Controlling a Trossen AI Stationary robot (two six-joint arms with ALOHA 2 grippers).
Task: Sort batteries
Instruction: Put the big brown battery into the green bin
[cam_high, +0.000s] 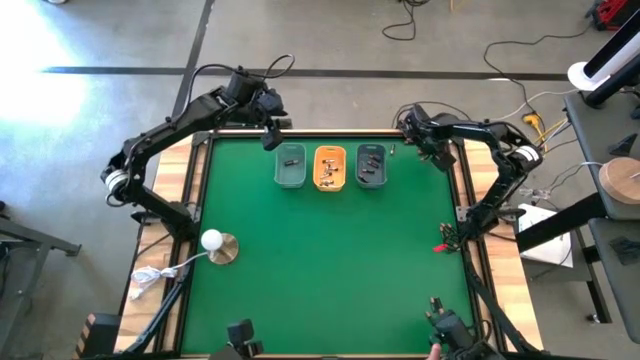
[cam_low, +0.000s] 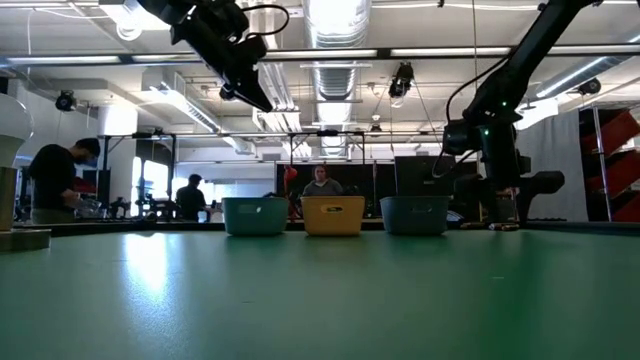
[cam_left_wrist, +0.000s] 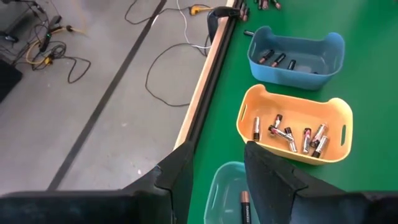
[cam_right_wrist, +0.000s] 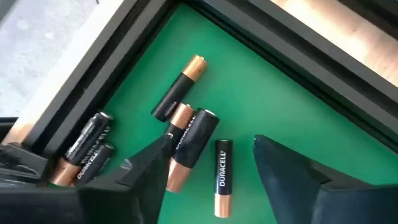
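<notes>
Batteries (cam_high: 329, 170) lie in three small bins in a row at the far edge of my green counter (cam_high: 330, 270) in the high view: a teal bin (cam_high: 290, 166), an orange bin (cam_high: 329, 167) and a blue bin (cam_high: 371, 166).

Low view: I see the same three bins side by side, with the left arm above them and the right gripper low to their right.

Left wrist view: I count seven cells in the orange bin (cam_left_wrist: 295, 124), three in the blue bin (cam_left_wrist: 297, 53) and one copper-tipped cell in the teal one. The left end effector (cam_left_wrist: 217, 168) hangs open and empty over the teal bin.

Right wrist view: six black-and-copper Duracell cells (cam_right_wrist: 186, 146) lie loose in the counter's corner. The right end effector (cam_right_wrist: 205, 168) is open around two of them, gripping nothing.
</notes>
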